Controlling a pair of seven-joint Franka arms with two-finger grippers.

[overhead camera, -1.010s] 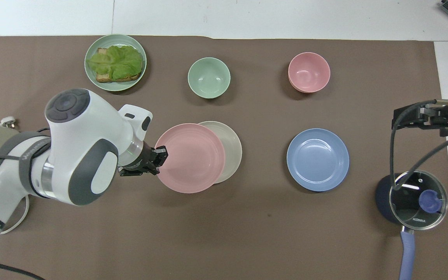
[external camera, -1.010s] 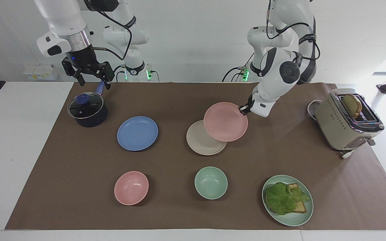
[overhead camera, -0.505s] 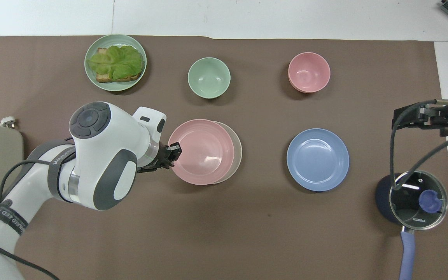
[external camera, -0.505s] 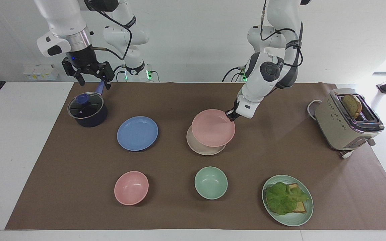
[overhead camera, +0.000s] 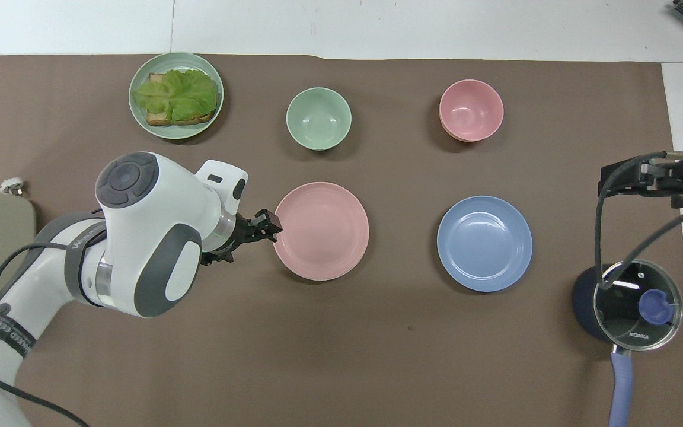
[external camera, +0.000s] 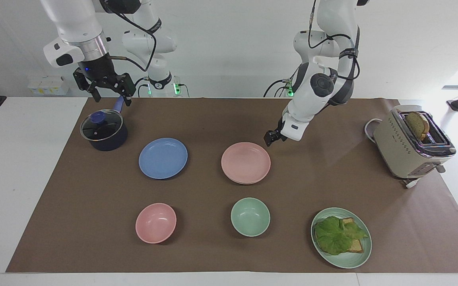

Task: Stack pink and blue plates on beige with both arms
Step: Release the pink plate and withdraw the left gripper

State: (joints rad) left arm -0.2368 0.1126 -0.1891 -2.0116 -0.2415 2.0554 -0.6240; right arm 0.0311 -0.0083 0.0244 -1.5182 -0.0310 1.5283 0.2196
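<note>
Where it lies flat, pink plate [external camera: 245, 162] sits just beside left gripper [external camera: 270, 138]

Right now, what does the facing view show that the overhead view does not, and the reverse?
Only the facing view shows the bread slice in the toaster, the beige plate's rim under the pink plate, and the arms' bases. Only the overhead view shows the pot's long handle clear of the right gripper. Both show the blue plate alone on the mat and the left end effector, open, beside the pink plate.
</note>
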